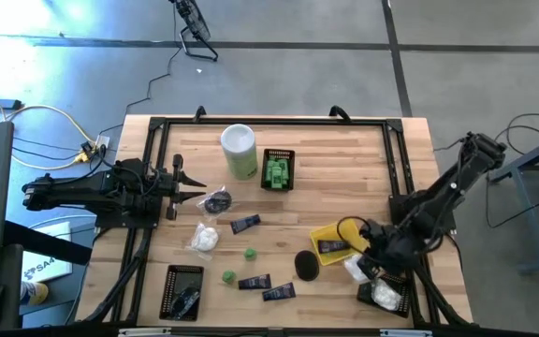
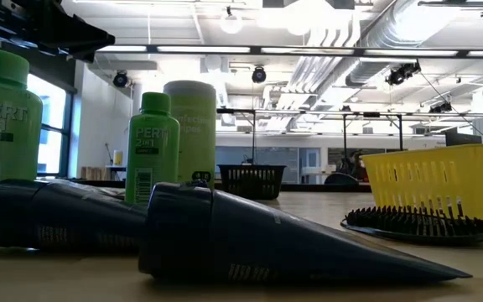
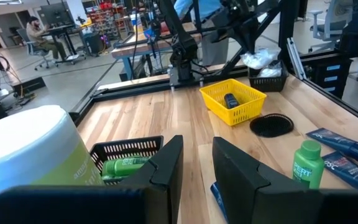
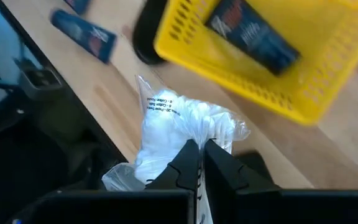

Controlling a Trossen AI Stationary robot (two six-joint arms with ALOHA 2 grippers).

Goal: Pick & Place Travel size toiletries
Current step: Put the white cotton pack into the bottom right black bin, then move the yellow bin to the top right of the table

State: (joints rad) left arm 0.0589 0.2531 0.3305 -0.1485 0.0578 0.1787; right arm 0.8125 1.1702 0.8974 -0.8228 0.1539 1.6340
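Note:
My right gripper (image 1: 367, 266) hangs over the table's near right part, between the yellow basket (image 1: 333, 241) and a black basket (image 1: 387, 296), shut on a white soft packet (image 4: 179, 127). A navy tube (image 4: 253, 37) lies in the yellow basket, and another white packet (image 1: 383, 294) lies in the black one. Loose on the table lie navy tubes (image 1: 245, 224) (image 1: 266, 286), green bottles (image 1: 249, 253) (image 1: 227, 276), a white packet (image 1: 204, 239) and a dark round piece (image 1: 307, 264). My left gripper (image 1: 193, 187) waits open at the left, pointing level. My right gripper pinches the packet's clear plastic skin (image 4: 194, 138) at its top between its two shut fingers. The fingers come from above, slanting down. The packet hangs below them (image 1: 355, 269), with its white filling bulging under the hold.
The tall white-and-green canister (image 1: 239, 150) stands at the far middle beside a black basket (image 1: 278, 170) of green bottles. A third black basket (image 1: 182, 292) sits near left. A black frame rail (image 1: 400, 178) runs along the table's right side, close to my right arm.

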